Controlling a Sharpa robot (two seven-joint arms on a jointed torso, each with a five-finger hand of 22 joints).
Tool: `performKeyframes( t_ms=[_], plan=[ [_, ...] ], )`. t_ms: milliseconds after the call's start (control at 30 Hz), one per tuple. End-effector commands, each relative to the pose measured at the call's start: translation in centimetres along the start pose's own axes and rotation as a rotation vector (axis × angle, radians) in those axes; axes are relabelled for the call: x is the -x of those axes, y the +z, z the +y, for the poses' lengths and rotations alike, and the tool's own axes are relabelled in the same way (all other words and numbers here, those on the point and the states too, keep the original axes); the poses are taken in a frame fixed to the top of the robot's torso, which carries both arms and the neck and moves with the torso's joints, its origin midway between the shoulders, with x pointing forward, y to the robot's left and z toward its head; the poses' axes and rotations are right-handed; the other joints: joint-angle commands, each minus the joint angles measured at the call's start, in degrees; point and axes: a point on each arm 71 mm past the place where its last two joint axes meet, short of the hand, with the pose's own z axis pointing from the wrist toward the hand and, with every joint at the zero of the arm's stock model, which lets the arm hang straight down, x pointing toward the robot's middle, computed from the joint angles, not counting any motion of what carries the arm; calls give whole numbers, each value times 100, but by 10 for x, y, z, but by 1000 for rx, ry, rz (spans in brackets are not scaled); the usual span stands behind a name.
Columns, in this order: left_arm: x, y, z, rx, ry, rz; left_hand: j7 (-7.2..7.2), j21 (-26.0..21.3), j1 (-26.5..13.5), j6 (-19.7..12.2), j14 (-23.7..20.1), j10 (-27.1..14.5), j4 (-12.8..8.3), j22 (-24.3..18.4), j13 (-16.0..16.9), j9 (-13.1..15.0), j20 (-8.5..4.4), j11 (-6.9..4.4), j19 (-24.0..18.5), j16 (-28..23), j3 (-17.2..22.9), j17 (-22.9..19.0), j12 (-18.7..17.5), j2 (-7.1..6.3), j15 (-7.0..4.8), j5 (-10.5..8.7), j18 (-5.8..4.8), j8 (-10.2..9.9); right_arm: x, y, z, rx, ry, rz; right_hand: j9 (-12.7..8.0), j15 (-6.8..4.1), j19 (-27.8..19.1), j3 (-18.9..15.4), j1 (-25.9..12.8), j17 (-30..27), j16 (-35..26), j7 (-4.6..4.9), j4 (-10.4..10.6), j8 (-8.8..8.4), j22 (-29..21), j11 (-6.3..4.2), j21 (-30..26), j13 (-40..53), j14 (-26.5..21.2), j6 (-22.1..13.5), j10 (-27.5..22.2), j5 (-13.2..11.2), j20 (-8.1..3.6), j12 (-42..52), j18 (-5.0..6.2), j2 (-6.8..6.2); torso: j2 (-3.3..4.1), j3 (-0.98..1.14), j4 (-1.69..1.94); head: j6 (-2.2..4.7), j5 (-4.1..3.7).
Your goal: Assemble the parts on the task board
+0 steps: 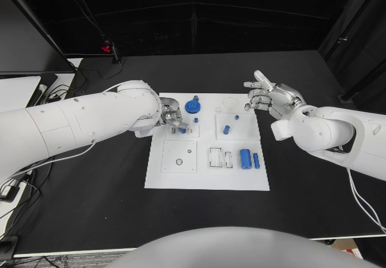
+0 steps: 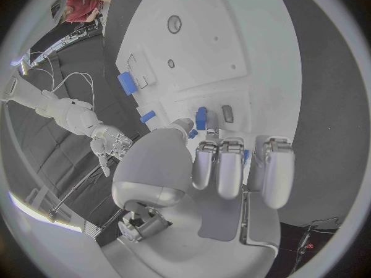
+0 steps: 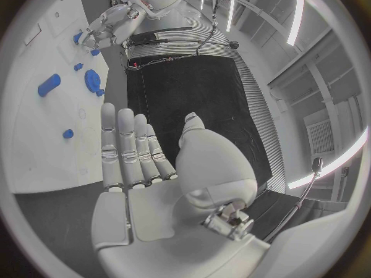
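The left robot hand (image 1: 170, 116) hangs low over the upper-left part of the task board (image 1: 207, 178), fingers curled down around a small blue part (image 1: 182, 130) at its tips; whether it is actually pinching that part I cannot tell. The part lies directly under this hand, so the left arm is plainly the nearer one. The right robot hand (image 1: 272, 96) hovers beyond the board's upper-right corner over the black counter (image 1: 96, 206), fingers spread and holding nothing. A blue cylinder (image 1: 244, 157) lies lower right, long axis running toward the robot
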Motion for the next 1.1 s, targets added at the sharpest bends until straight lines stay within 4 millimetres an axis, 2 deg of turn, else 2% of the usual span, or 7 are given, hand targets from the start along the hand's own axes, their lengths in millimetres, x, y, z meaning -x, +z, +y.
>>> performKeyframes(
  t_ms=[33,133,300,600,767,1033,1100],
  plan=[
    [-7,2,4,32,13,30,22,18,-273,-301,603,596,-8,1506,1502,-140,72,54,588,5,-192,1510,8,-73,80,-328,-36,-144,-1,0,1,7,5,11,-5,-10,-20,-33,3,-6,20,83,-7,32,-5,-3,-28,-6,-44,-52,-43,-24,23,20,54,54,1,1,5,-4,4],
    [-8,1,4,33,13,31,40,18,-412,-347,603,596,-9,1506,1502,-142,106,73,588,5,-329,1510,8,-89,107,-522,-36,-114,-1,0,1,7,5,11,-5,-10,-20,-33,3,-6,20,83,-7,32,-5,-3,-28,-6,-44,-52,-43,-24,23,20,54,54,0,3,9,-1,2],
    [-8,1,5,31,10,24,56,18,-615,-381,603,596,-6,1506,1502,-140,140,92,588,5,-506,1510,8,-72,132,-662,-36,-56,-1,0,1,7,6,12,-5,-10,-20,-35,0,-13,27,84,-7,40,-8,-3,-29,-14,-47,-57,-43,-24,24,30,54,60,-1,1,5,-2,8],
    [-7,0,4,22,-4,-9,41,18,-733,-353,603,596,-6,1506,1502,-99,153,82,588,5,-594,1510,8,33,136,-661,-36,64,0,0,1,4,5,9,-5,-10,-20,-35,0,-13,27,84,-7,40,-8,-3,-29,-14,-47,-57,-43,-24,24,30,54,60,1,-4,-3,3,3],
    [-6,0,5,29,2,-26,29,18,-838,-341,603,596,-5,1506,1502,-67,154,71,588,5,-673,1510,8,82,130,-662,-36,144,0,0,1,4,5,9,-6,-9,-20,-36,-1,-18,32,86,-7,45,-10,-2,-29,-19,-50,-60,-45,-24,25,35,54,65,3,2,-1,0,0],
    [-5,-1,7,36,10,-36,-15,18,-946,-315,603,596,-10,1506,1502,79,142,34,588,5,-798,1510,8,161,106,-657,-36,387,0,0,1,3,5,9,-6,-8,-21,-37,-4,-22,36,88,-6,50,-11,-2,-29,-25,-52,-63,-47,-26,26,40,54,70,3,1,-3,-2,4],
    [-5,-1,7,35,9,-37,-33,18,-960,-313,603,596,-10,1506,1502,163,131,17,588,5,-838,1510,8,187,91,-656,-36,505,0,0,1,3,5,9,-6,-8,-21,-37,-4,-22,36,88,-6,50,-11,-2,-29,-25,-52,-63,-47,-26,26,40,54,70,3,1,0,-1,-2]
  ],
)
